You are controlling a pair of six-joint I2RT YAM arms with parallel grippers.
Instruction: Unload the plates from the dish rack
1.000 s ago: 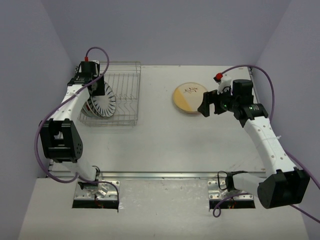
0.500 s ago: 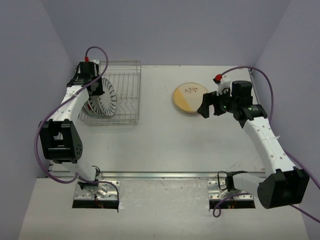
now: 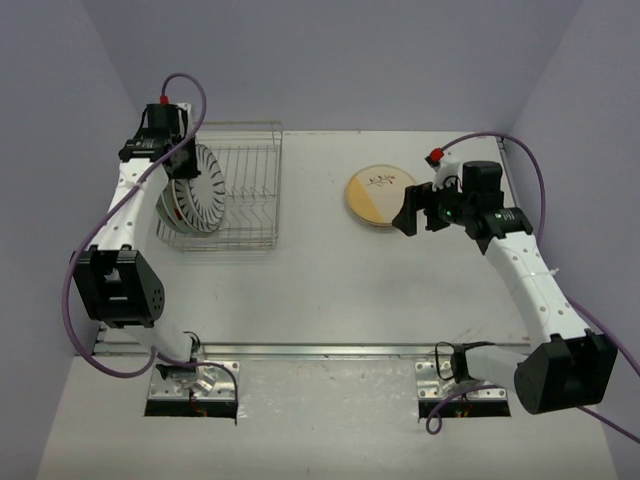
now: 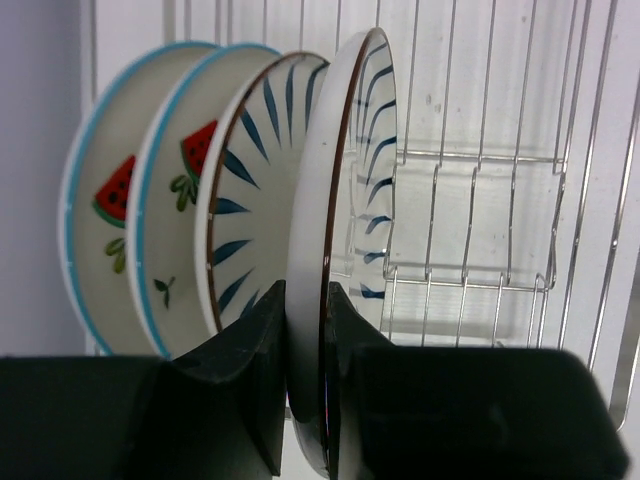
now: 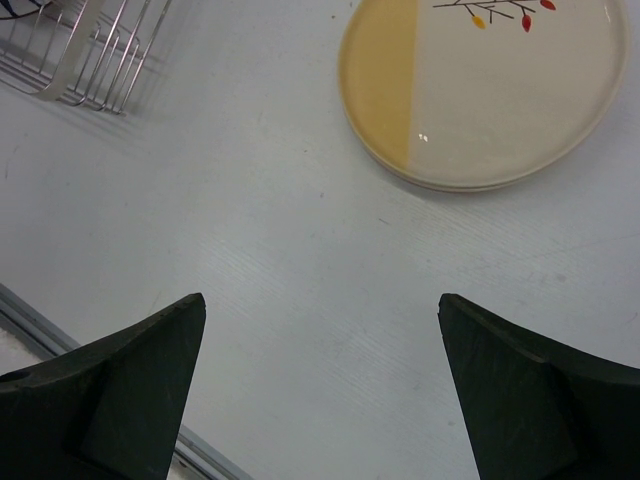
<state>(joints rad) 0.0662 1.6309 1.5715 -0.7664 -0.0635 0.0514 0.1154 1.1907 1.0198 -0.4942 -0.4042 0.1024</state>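
Arm shells: the left arm (image 3: 125,210) and right arm (image 3: 530,285) are showing white links with black joint housings.
Cables: a purple cable (image 3: 70,290) is trailing along each arm, ending in a red plug (image 3: 436,155).
Grippers: the left gripper (image 4: 305,300) and right gripper (image 5: 320,300) are showing matte black jaws.
Bases: silver base brackets (image 3: 195,385) are gleaming.

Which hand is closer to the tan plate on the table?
Right. The right gripper hangs open beside the tan plate; the left gripper is far off, gripping a striped plate at the dish rack.

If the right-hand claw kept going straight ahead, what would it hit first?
The right gripper would probably meet bare table first, just short of the tan sprig plate. Depth is unclear.
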